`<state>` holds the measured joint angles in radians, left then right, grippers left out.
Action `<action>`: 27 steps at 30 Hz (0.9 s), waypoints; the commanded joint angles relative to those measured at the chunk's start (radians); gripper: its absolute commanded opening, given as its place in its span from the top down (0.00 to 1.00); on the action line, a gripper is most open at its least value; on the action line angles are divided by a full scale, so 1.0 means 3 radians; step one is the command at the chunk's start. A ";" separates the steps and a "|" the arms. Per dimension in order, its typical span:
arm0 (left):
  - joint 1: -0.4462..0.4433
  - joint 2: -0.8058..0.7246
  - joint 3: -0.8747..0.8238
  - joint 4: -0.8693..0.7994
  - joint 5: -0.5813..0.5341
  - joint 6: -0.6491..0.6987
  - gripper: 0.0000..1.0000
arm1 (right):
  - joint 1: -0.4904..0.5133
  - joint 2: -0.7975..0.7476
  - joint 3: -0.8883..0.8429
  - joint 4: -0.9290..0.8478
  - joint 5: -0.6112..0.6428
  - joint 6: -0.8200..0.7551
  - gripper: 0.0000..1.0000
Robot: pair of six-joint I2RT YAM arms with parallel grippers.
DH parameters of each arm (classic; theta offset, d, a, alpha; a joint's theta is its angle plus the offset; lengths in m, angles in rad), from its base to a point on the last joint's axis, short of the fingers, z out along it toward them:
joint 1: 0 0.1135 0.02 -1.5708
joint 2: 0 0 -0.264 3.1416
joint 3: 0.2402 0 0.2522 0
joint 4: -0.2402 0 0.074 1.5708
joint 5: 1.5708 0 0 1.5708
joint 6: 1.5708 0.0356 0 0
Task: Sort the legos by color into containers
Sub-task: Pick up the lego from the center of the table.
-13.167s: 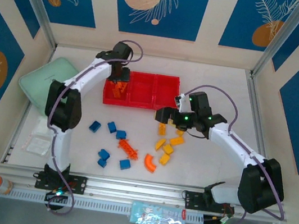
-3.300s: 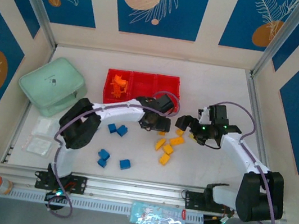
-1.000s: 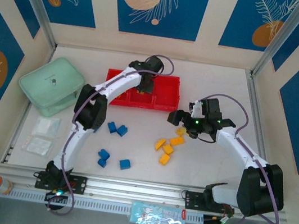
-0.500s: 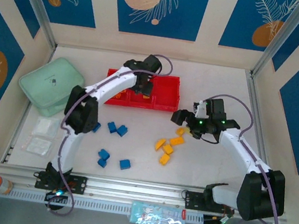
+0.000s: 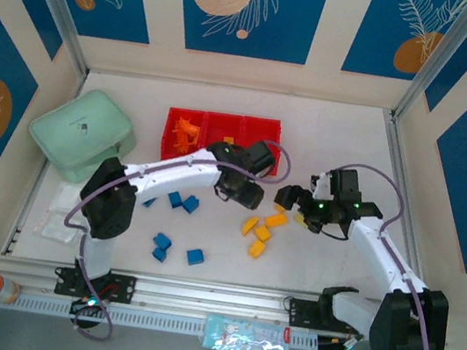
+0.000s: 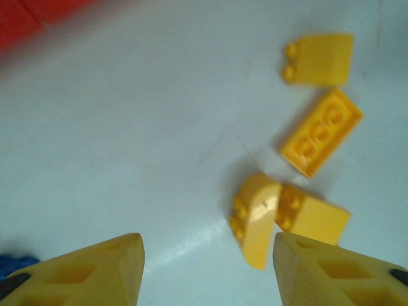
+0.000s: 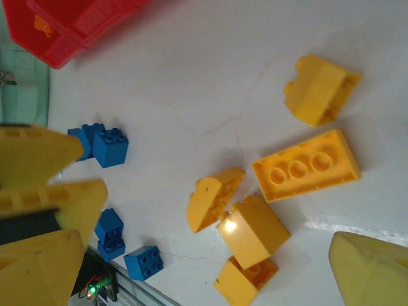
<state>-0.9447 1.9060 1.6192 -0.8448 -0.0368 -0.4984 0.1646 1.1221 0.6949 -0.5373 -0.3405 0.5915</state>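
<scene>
**Overhead view.** The red tray [image 5: 262, 133] lies at upper centre of the tabletop [image 5: 346, 139]. Orange bricks [image 5: 185, 132] are heaped in its left compartment. A mint green case [image 5: 80, 133] sits at far left.

The left gripper [image 5: 244, 192] hangs just below the tray's lower right corner. The right gripper [image 5: 294, 201] faces it from the right, close but apart. Yellow bricks [image 5: 260, 232] lie loose at centre, below both grippers, and blue bricks [image 5: 183, 203] are scattered lower left of them. A yellow brick but no blue brick can be seen in the tray.

**Left wrist view.** The left gripper [image 6: 207, 243] is spread wide with bare tabletop between its fingers. Four yellow bricks [image 6: 320, 132] lie at right, and a blurred corner of the tray [image 6: 25, 19] shows at upper left.

**Right wrist view.** The right gripper [image 7: 210, 252] is likewise spread and holds nothing. Five yellow bricks [image 7: 306, 164] lie at centre and right, blue bricks [image 7: 105, 145] at left, and the tray [image 7: 76, 25] at upper left.
</scene>
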 commanded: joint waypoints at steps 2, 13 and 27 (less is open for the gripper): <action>-0.0146 -0.0007 -0.0131 0.0071 0.0167 -0.0065 0.44 | -0.0080 -0.0096 -0.0144 -0.0039 -0.0079 -0.0008 0.01; -0.0215 0.0262 -0.0239 0.0235 0.0352 0.0009 0.45 | -0.0135 -0.0021 -0.0202 0.0068 -0.0161 -0.0008 0.01; -0.0177 0.0597 -0.0207 0.0307 0.0312 -0.0026 0.56 | -0.0158 -0.0001 -0.0204 0.0104 -0.0180 -0.0018 0.01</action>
<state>-1.0035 2.0628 1.5459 -0.7616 0.0525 -0.4995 0.1219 1.1164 0.6392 -0.5110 -0.3614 0.5919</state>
